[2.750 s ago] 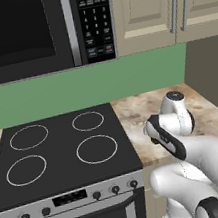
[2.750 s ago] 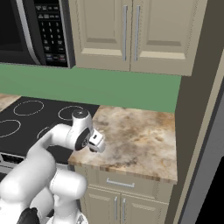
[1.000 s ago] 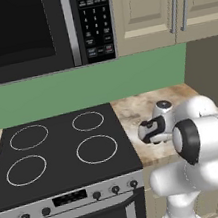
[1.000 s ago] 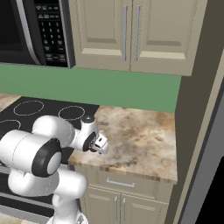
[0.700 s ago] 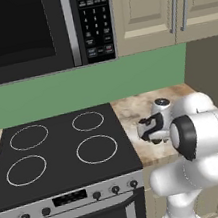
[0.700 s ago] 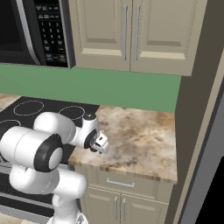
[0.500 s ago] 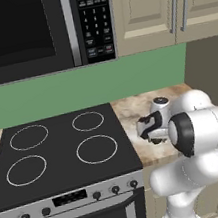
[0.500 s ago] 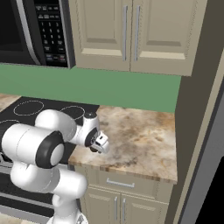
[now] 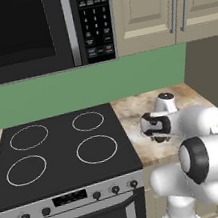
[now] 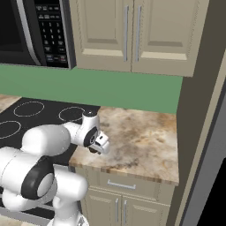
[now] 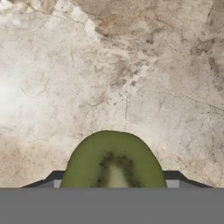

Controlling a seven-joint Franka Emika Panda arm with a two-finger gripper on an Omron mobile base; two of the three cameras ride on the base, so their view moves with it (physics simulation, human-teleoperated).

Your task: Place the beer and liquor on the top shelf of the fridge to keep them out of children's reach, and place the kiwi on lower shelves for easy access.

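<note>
Marble counter [image 10: 145,137] beside the stove: my gripper [image 11: 113,186] is down low, fingers pinching the kiwi [image 11: 113,162] between them. I'd lift straight up, gently, before swinging toward the fridge.

The arm [image 9: 202,165] at the lower right of the left base view is glossy white, built of bulbous rounded segments. Dark grey discs cap its joints, and a black band rings the wrist [image 9: 157,124] beside a small white, dark-topped knob.
</note>
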